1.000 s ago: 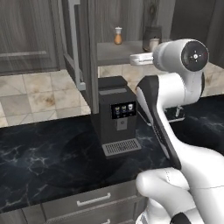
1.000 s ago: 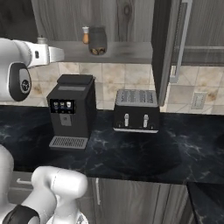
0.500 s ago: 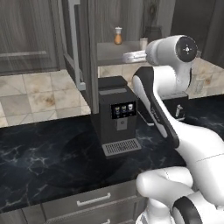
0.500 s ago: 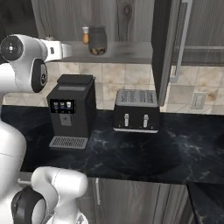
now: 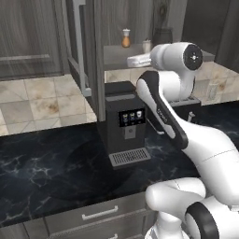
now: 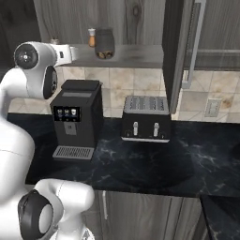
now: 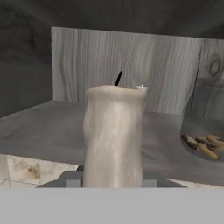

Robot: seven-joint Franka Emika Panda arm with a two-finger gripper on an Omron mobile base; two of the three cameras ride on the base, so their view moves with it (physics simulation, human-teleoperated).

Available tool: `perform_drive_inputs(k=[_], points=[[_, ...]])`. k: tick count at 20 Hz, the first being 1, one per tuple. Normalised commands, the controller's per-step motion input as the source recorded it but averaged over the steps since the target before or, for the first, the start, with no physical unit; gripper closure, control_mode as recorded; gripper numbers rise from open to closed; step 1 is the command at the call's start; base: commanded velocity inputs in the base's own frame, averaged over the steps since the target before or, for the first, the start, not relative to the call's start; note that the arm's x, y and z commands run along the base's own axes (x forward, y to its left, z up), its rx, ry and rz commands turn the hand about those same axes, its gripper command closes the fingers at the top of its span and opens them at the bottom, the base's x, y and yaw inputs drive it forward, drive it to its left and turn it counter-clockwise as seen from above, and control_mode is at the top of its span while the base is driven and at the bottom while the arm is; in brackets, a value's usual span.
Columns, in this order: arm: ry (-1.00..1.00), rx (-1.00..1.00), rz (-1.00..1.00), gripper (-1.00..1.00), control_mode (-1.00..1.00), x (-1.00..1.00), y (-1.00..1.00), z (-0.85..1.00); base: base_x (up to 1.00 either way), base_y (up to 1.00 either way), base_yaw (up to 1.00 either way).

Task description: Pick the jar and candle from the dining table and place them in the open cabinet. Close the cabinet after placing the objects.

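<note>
Gripper (image 7: 113,186) closed on the candle (image 7: 113,135), held upright just at the front edge of the cabinet (image 6: 178,51) shelf (image 7: 43,127). Jar (image 6: 104,44) already standing on that shelf, near the candle, beside a small orange item (image 6: 91,37). Cabinet door (image 5: 86,51) open. Below on the counter (image 6: 187,159), coffee machine (image 6: 75,119) and toaster (image 6: 146,118).

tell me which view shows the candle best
The hand view: the candle stands close and upright, its wick and cream surface plain, with the jar on the shelf behind it. In the left base view it is a small pale shape at the shelf edge beside the arm. In the right base view I cannot make it out.
</note>
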Motion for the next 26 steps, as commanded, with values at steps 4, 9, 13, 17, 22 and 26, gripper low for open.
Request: perform_drive_inputs(k=[4, 9, 13, 17, 22, 26], points=[[-0.15, 0.0, 0.04, 1.0, -1.0, 0.27, 0.02, -0.25, 0.0, 0.0, 0.0], [-0.09, 0.01, 0.01, 1.0, -1.0, 0.26, 0.01, -0.14, 0.0, 0.0, 0.0], [-0.04, 0.02, 0.0, 1.0, -1.0, 0.0, 0.0, -0.04, 0.0, 0.0, 0.0], [-0.01, 0.01, 0.0, 1.0, -1.0, 0.19, 0.0, -0.08, 0.0, 0.0, 0.0], [0.04, 0.0, 0.0, 1.0, -1.0, 0.31, 0.1, 0.0, 0.0, 0.0, 0.0], [0.01, 0.0, 0.0, 1.0, -1.0, 0.45, 0.02, 0.0, 0.0, 0.0, 0.0]])
